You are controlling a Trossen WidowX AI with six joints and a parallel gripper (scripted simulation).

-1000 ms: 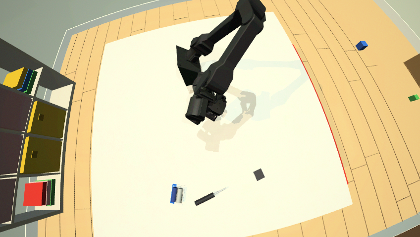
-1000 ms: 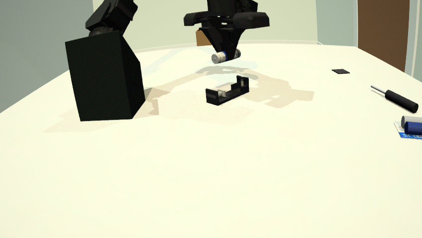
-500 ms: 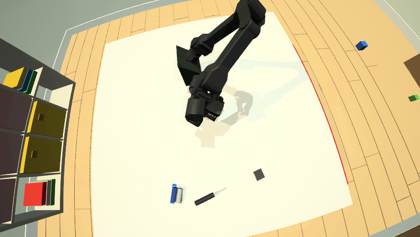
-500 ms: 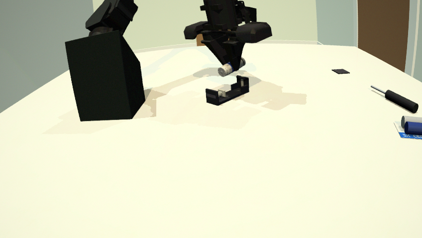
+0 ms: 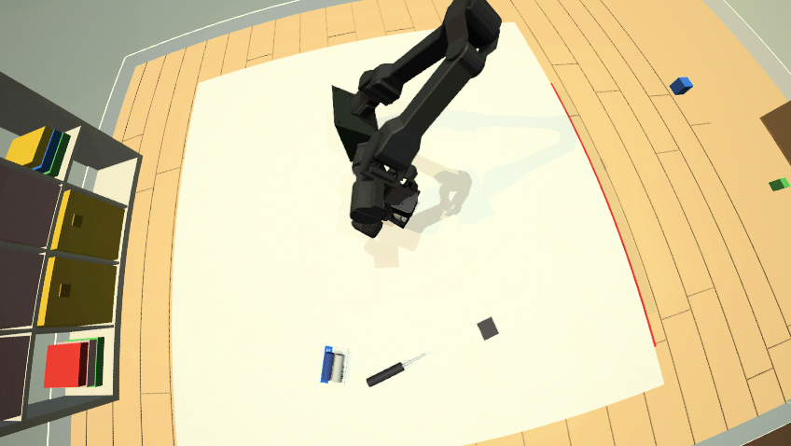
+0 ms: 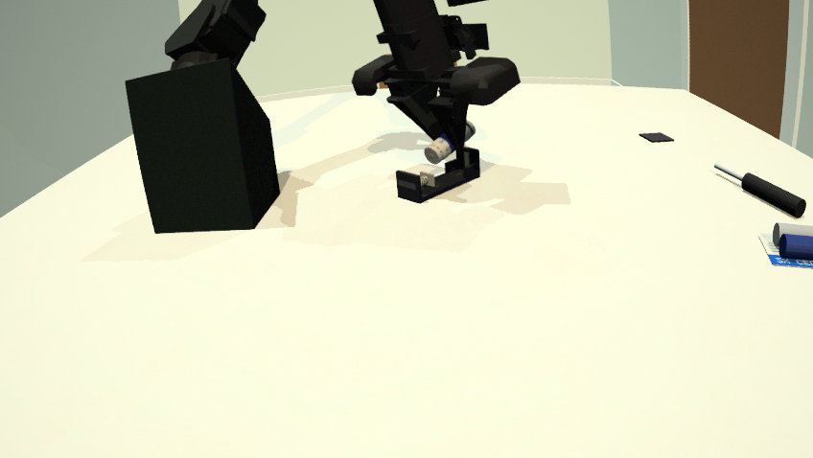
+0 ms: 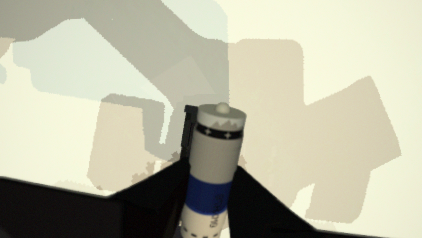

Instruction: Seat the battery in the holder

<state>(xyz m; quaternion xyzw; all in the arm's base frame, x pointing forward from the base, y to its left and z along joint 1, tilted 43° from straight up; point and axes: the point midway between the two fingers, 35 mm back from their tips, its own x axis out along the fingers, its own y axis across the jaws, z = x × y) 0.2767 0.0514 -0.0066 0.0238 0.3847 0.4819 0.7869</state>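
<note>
The black holder [image 6: 441,192] [image 7: 187,131] stands on the table. In the exterior view its spring [image 6: 424,180] is at the near left end and the lip end is at the far right; only its far end shows in the top view. My gripper [image 6: 455,139] [image 7: 210,169] is shut on the battery [image 6: 437,149] [image 7: 216,155], white with a blue band. The battery is held above the holder, its flat end towards the spring side and its terminal end away. It looks tilted, terminal end higher. A finger hides part of the lip end; I cannot tell whether they touch.
A dark block [image 5: 352,124] [image 6: 196,153] stands beside the arm. A screwdriver [image 5: 385,374] [image 6: 773,194], a blue and a grey cell on a card [image 5: 346,365] [image 6: 775,259] and a dark square [image 5: 487,327] [image 6: 656,137] lie farther off.
</note>
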